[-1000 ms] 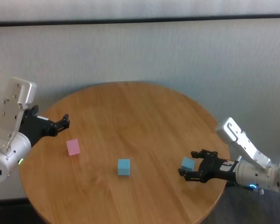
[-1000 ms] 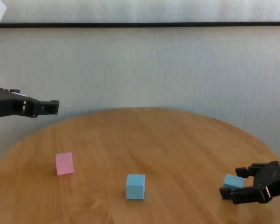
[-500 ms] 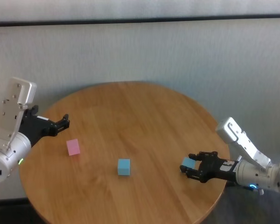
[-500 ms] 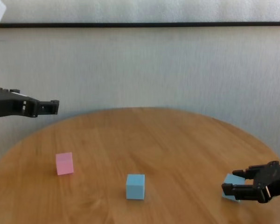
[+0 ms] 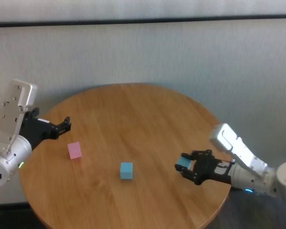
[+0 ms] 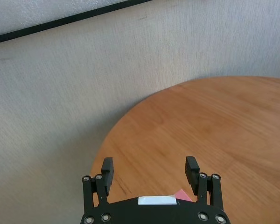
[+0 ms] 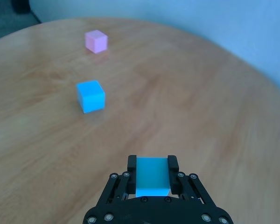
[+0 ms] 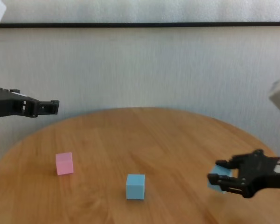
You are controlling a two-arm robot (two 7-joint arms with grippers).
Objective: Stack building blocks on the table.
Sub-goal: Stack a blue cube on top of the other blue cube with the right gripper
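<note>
Three cubes in all: two light blue, one pink. Nearest, over the right side of the table (image 5: 133,109), the right gripper (image 5: 186,168) has its fingers clamped on one light blue cube (image 7: 152,175); the wrist view shows the cube pinched squarely between the two pads. From the head and chest views much of that cube shows between and beside the black fingers, and it looks to be raised just off the wood.

The second light blue cube (image 5: 126,170) sits on the table near the middle, well to the left of the right gripper. Farther left, the pink cube (image 5: 75,150) rests on the tabletop.

Beyond it, the left gripper (image 5: 66,125) hangs above the table's left edge, fingers spread wide, holding nothing. In its own wrist view just a sliver of the pink cube peeks from behind its body.
</note>
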